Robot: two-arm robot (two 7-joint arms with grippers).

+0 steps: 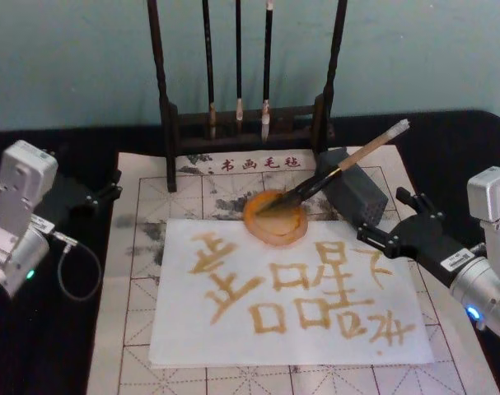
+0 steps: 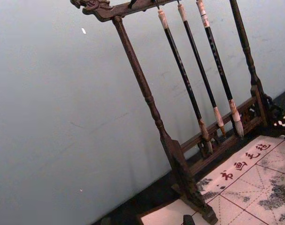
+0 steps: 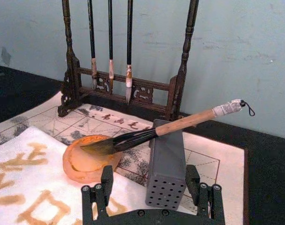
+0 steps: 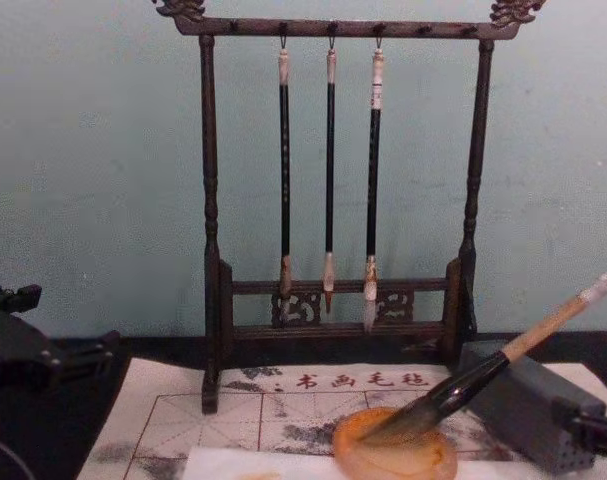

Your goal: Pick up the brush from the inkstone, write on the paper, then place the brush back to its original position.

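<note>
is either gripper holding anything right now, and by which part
Nothing is held. The brush rests on the inkstone and grey block; the right gripper is open nearby, the left gripper empty.

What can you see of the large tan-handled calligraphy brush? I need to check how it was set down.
The large calligraphy brush has a thick pale tan wooden handle, a black lower section, dark pointed bristles and a whitish end cap with a small loop. It lies tilted, bristles in the round amber inkstone, handle propped on the grey rectangular block. No gripper touches it.
</note>
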